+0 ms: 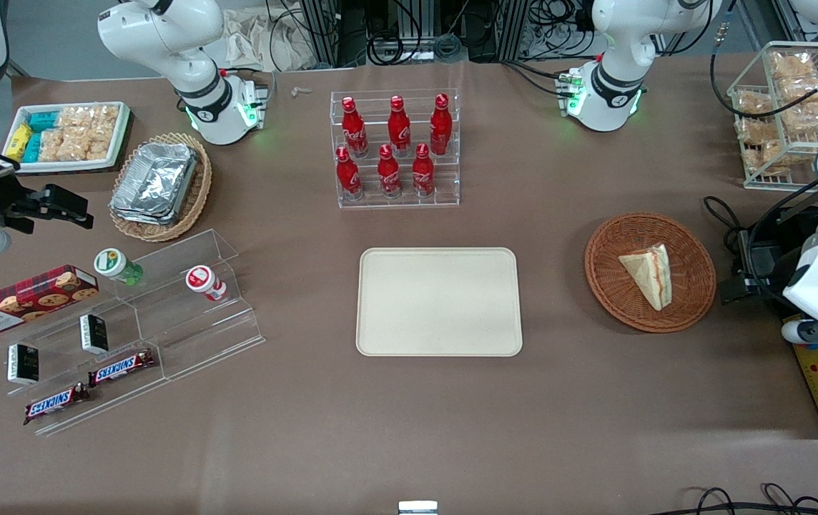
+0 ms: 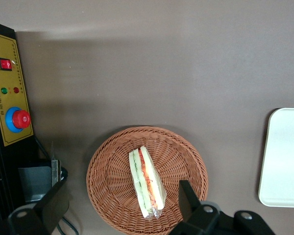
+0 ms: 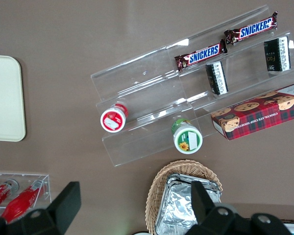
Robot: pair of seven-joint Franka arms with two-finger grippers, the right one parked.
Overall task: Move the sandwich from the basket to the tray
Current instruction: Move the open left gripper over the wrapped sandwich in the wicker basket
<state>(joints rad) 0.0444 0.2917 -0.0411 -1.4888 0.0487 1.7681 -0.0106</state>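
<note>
Claw [image 2: 122,208] spread wide, holding nothing, above the basket [image 2: 186,156]. 1 sandwich [image 2: 147,183] (cut edge up) lies between its fingers' line. Tray [image 2: 284,156] sits well apart from claw.

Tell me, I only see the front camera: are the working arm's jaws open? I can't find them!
Observer: Yes. The left wrist view shows the gripper hanging above the basket, jaws wide open with nothing in them.
Operator: Is there salad in the sandwich? I just see red.
Observer: The sandwich has green layers beside the red one along its cut edge.
Operator: What's next to the basket where the arm blocks me?
Observer: A yellow control panel with a big red button.
</note>
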